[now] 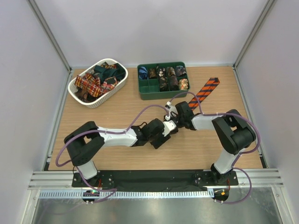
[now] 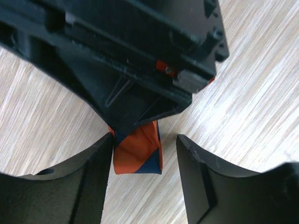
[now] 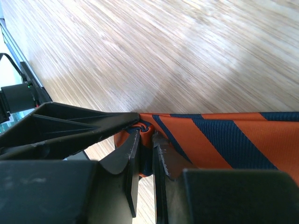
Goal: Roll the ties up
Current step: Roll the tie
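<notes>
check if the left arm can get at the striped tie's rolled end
Probably yes: the left gripper stands open astride the striped tie, though the right gripper pinching it crowds the gap.

from above, the near end of the striped tie (image 1: 204, 93) is hidden under the right gripper (image 1: 170, 122), and the rolled ties (image 1: 168, 79) in the green tray (image 1: 154, 96) are too small to tell apart. the right wrist view cuts the tie off at its right edge; the left wrist view has the roll's top covered by the right gripper.
</notes>
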`<state>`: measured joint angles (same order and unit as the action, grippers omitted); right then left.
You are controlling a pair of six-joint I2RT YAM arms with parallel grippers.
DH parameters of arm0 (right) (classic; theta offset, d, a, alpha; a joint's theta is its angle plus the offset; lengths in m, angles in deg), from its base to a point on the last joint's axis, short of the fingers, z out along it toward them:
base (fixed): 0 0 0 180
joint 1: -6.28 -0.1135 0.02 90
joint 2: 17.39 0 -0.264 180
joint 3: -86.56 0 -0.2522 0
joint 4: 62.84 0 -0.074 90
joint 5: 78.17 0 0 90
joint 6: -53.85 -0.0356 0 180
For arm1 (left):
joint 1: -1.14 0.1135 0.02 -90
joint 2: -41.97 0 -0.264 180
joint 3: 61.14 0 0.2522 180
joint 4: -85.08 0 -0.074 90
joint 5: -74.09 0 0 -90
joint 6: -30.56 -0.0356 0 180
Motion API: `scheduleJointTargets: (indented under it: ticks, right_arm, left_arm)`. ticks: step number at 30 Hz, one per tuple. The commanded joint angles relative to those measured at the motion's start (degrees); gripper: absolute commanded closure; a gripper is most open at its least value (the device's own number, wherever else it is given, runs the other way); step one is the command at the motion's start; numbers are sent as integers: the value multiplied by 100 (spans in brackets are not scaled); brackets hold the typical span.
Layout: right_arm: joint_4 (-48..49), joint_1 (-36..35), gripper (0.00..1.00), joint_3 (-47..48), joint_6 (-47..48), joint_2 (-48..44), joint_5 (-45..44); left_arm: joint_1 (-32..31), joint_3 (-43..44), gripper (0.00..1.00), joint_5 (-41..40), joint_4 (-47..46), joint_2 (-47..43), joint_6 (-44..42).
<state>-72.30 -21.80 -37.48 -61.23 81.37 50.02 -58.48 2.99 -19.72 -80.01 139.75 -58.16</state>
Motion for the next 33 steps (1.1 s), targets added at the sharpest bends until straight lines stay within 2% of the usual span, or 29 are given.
scheduleJointTargets:
  ticks: [1, 4, 13, 18, 20, 22, 23, 26, 33]
  right_arm:
    - [-139, -84, 94, 131, 223, 20, -181]
    - [-192, -84, 94, 219, 284, 108, -190]
    - [-25, -93, 93, 210, 232, 231, -49]
    - [-16, -93, 94, 193, 249, 258, -58]
    - [10, -84, 93, 175, 249, 249, -75]
    - [-7, -84, 89, 157, 241, 223, -119]
    - [-51, -84, 84, 166, 241, 205, -145]
    - [-139, -93, 77, 193, 214, 126, -251]
    - [-254, -5, 62, 281, 91, -155, -295]
  left_arm:
    - [37, 280, 41, 153, 210, -13, 22]
    - [151, 368, 40, 302, 281, -22, 4]
    - [451, 377, 45, 751, -44, 356, -101]
    - [460, 421, 49, 961, -219, 488, -101]
    - [468, 421, 54, 953, -247, 523, -75]
    - [468, 386, 63, 795, -220, 549, -40]
    - [460, 369, 65, 734, -203, 549, -31]
    - [468, 316, 73, 654, -150, 497, -14]
    - [460, 166, 74, 680, -167, 470, 57]
